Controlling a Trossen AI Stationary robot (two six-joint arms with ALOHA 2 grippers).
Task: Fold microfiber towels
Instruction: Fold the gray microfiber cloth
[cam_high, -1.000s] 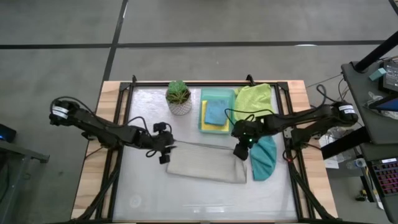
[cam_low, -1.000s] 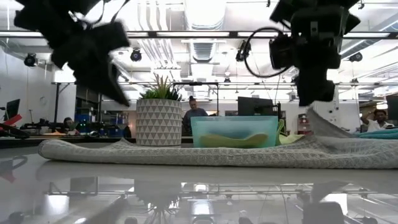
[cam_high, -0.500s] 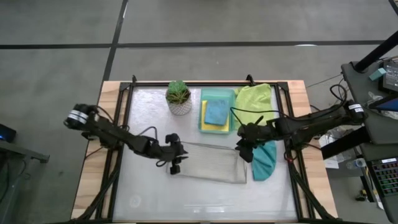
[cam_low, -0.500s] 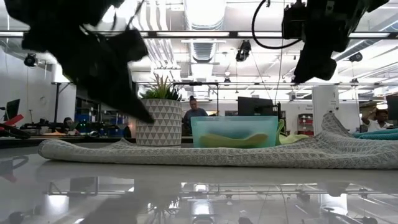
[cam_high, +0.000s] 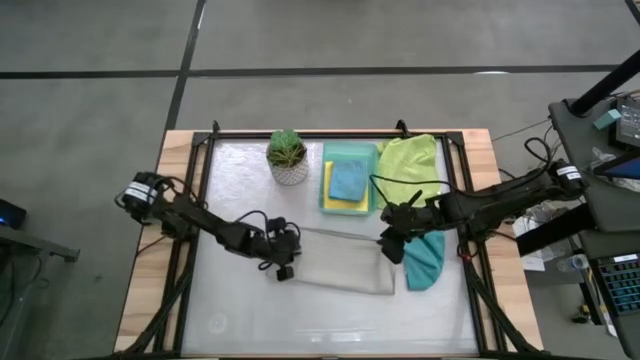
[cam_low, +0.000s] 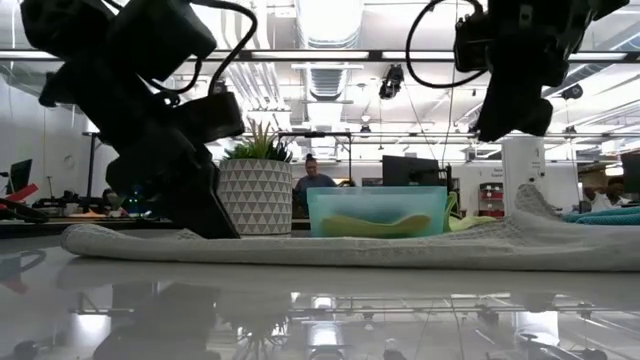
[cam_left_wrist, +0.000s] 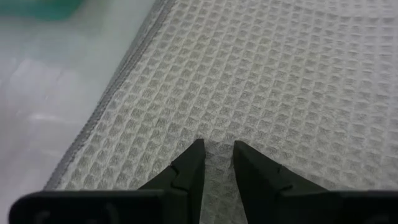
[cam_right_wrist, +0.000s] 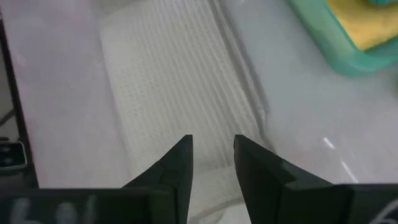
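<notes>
A pale grey towel (cam_high: 338, 268), folded into a long strip, lies flat on the table's middle. Its right end humps up (cam_low: 525, 205). My left gripper (cam_high: 284, 266) is down on the strip's left end, its fingers close together with cloth between them (cam_left_wrist: 216, 149). My right gripper (cam_high: 392, 247) hangs open above the strip's right end, clear of it (cam_low: 506, 128), with nothing between its fingers (cam_right_wrist: 211, 146). A teal towel (cam_high: 425, 260) lies right of the strip. A lime green towel (cam_high: 410, 160) lies at the back right. My left gripper pinches a small bit of the grey towel's top face (cam_left_wrist: 216, 132) between its two fingertips, near the strip's left end. The fingers slant down onto it from the table's left side (cam_low: 215, 215). The towel lies flat on the table, slack.
A mint-green tray (cam_high: 350, 152) at the back holds a folded light blue towel (cam_high: 347, 181) on a yellow one (cam_high: 330, 196). A potted plant (cam_high: 288, 157) stands left of the tray. A black frame (cam_high: 200, 190) runs around the table top.
My left gripper has come down and toward the table's right edge, landing on the grey towel's left end. My right gripper has risen a little off the towel's right end. The towel has stayed where it was.
</notes>
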